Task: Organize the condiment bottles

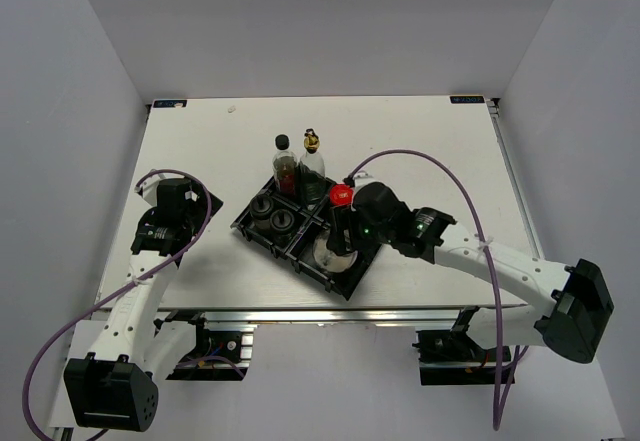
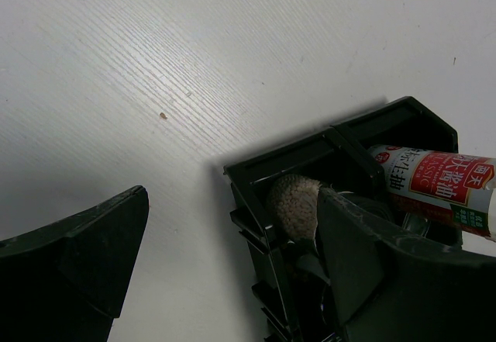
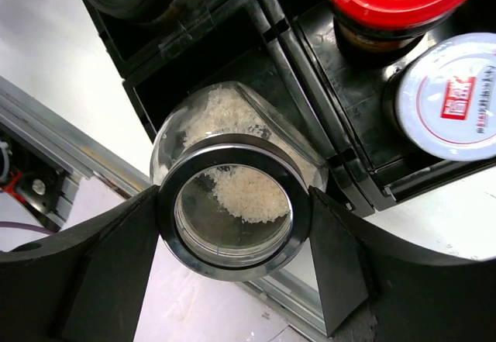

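Right claw [image 3: 232,212] is closed around the neck of the wide clear jar [image 3: 221,113], holding it from above at the near right compartment of the tray [image 3: 294,55], probably so it goes down straight beside the red-lidded jar [image 3: 395,1].

Through my left wrist camera I read "CLASSIC" in white on the red band of a labelled bottle [image 2: 438,181], with Chinese characters beside it. Through my right one, the silver-lidded jar [image 3: 449,98] bears a red box of white Chinese characters, too small to read.
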`<action>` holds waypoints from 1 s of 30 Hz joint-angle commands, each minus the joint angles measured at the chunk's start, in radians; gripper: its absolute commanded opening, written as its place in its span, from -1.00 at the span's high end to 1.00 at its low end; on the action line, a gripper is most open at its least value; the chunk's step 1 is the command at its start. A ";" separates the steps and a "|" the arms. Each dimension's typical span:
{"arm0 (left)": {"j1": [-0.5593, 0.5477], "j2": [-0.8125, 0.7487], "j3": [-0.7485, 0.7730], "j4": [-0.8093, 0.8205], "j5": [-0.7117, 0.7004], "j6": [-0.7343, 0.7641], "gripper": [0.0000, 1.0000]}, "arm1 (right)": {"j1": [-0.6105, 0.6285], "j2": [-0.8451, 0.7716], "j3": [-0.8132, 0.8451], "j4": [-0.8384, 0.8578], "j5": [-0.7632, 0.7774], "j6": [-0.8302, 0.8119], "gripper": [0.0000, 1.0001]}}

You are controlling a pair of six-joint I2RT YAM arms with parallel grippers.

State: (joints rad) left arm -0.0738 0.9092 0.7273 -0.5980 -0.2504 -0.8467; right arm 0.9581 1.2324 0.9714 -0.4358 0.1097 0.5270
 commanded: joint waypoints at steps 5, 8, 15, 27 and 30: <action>0.006 -0.004 0.003 0.000 -0.010 0.005 -0.96 | 0.022 0.053 0.038 0.082 0.041 -0.002 0.93; 0.005 -0.003 0.003 -0.002 -0.012 0.003 -0.96 | 0.027 0.075 0.032 0.097 0.073 0.024 0.86; 0.005 -0.001 0.004 -0.011 -0.020 0.001 -0.96 | 0.034 0.156 0.061 0.080 0.117 0.048 0.20; 0.005 -0.003 0.038 -0.048 -0.044 -0.003 -0.96 | 0.042 0.104 0.115 0.063 0.077 0.001 -0.79; 0.005 -0.003 0.064 -0.068 -0.056 -0.005 -0.96 | 0.041 0.026 0.119 0.063 0.093 -0.024 -0.79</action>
State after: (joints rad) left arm -0.0738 0.9161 0.7364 -0.6411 -0.2764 -0.8478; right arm 0.9955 1.3479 1.0309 -0.4088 0.1772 0.5369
